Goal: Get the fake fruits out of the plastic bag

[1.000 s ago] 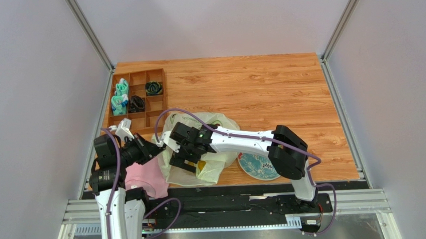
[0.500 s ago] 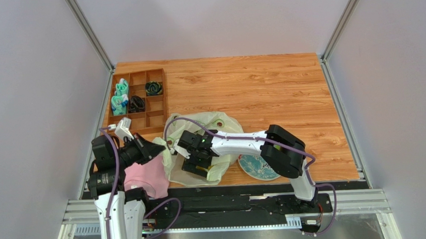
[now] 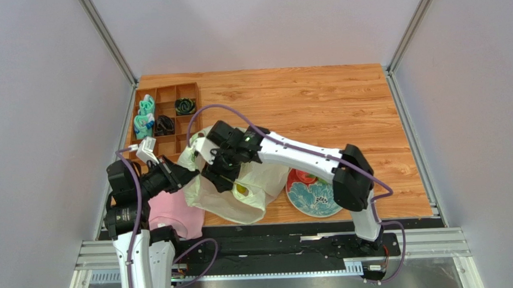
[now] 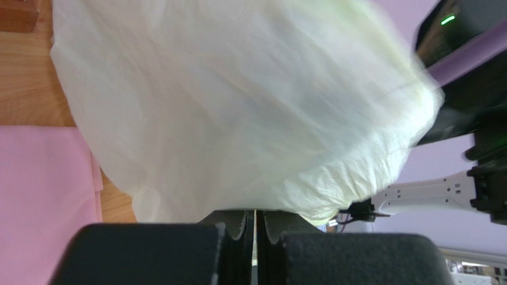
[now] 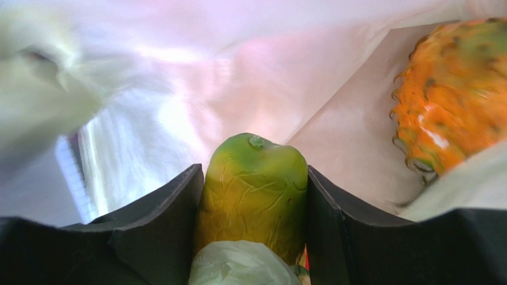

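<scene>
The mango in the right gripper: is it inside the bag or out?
Inside. The right gripper grips the mango with the plastic bag walls all around it.

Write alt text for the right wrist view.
The right gripper clamps a green-and-yellow mango between its black fingers, inside the translucent plastic bag. An orange pineapple lies at the upper right, apart from the mango.

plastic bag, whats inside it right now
The right wrist view shows a green-yellow mango gripped in the right hand inside the plastic bag, with an orange pineapple to its right. The bag's film hides the rest, so any other fruit cannot be seen.
</scene>
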`<action>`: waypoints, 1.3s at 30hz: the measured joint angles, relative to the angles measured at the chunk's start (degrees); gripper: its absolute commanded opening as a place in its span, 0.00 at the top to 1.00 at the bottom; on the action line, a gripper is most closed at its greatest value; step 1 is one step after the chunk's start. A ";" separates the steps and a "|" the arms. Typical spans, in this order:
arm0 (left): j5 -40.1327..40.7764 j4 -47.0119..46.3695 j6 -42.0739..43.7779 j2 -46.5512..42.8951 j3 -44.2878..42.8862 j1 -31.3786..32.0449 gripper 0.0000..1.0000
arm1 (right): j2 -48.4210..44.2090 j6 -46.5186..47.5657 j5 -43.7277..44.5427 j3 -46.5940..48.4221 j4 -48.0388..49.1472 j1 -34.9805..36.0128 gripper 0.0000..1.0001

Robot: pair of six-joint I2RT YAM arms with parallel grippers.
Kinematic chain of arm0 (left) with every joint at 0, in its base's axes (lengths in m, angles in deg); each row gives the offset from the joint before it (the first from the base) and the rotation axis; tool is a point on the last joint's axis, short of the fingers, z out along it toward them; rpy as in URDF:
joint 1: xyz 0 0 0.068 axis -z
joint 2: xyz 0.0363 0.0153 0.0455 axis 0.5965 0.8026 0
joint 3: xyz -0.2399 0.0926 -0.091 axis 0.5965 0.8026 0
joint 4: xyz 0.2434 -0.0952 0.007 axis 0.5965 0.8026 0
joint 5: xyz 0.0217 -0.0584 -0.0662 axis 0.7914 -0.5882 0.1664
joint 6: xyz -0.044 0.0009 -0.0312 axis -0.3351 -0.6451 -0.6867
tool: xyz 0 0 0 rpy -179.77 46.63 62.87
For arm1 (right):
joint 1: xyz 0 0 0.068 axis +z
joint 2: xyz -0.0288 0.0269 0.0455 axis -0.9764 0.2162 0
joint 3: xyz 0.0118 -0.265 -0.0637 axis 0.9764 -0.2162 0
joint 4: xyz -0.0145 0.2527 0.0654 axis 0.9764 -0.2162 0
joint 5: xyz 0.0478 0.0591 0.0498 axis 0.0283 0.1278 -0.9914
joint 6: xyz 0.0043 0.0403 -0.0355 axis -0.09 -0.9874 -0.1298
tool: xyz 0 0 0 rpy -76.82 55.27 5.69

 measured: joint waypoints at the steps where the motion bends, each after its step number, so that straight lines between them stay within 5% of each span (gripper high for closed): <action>1: -0.04 -0.70 -0.20 0.07 -0.11 -0.04 1.00 | -1.66 -0.39 -2.54 0.07 -0.31 -0.94 0.57; 17: 0.44 -4.00 -1.16 2.12 -3.74 -5.05 1.00 | -11.10 -6.05 -25.49 -8.83 -1.99 -9.62 0.51; 26: -8.76 -23.21 -17.92 17.35 -14.32 -7.43 1.00 | -14.67 -3.13 -21.49 -18.34 -0.61 -8.63 0.54; 39: -9.75 -29.22 -23.71 24.17 -13.20 -8.66 1.00 | -14.05 3.61 -11.23 -1.90 0.76 -0.83 0.57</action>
